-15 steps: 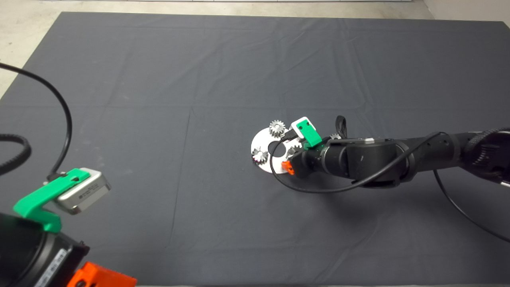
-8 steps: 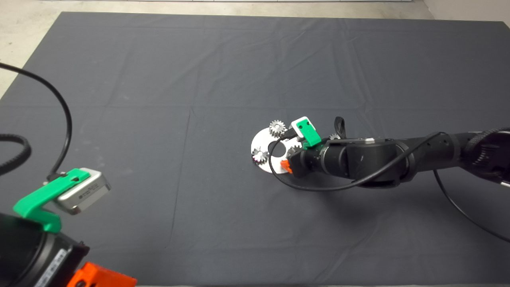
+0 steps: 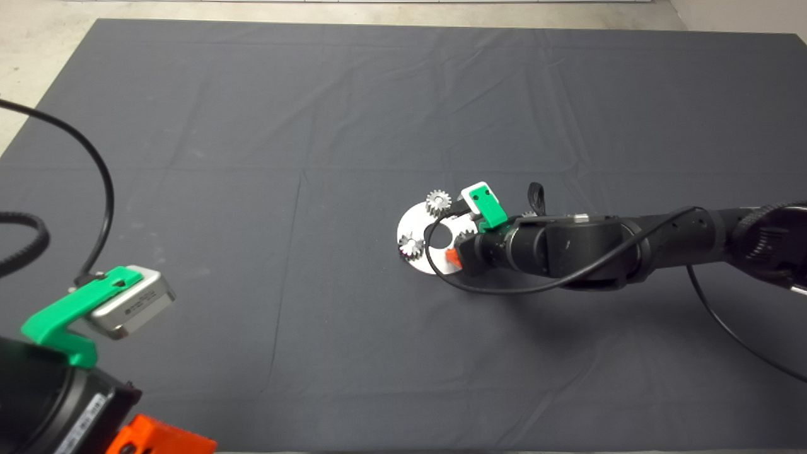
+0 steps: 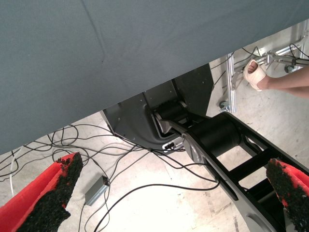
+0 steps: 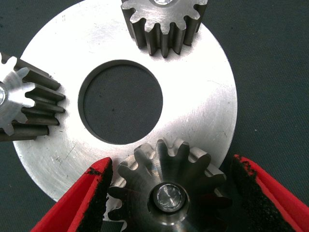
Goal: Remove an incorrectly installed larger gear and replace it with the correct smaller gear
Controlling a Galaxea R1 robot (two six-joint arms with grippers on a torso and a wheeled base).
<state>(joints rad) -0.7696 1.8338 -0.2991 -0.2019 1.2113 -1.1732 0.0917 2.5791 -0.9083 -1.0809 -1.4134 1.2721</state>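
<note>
A silver disc plate with a centre hole lies on the mat, also seen from above. The larger gear, with flared teeth, sits on a pin at the plate's rim. My right gripper is open and straddles it, with one black pad close on each side. In the head view the right gripper hides most of that gear. A small grey gear, taken for the smaller gear, peeks out on the mat behind the right arm. My left gripper is open and parked at the mat's lower left.
Two brighter silver gears stand on the plate's other pins. A black cable loops from the right wrist onto the mat. The left wrist view shows floor cables, the robot's base and a person's foot.
The right arm has slid slightly left, further over the plate, so its red finger now sits nearer the centre hole. The left arm has not moved.
</note>
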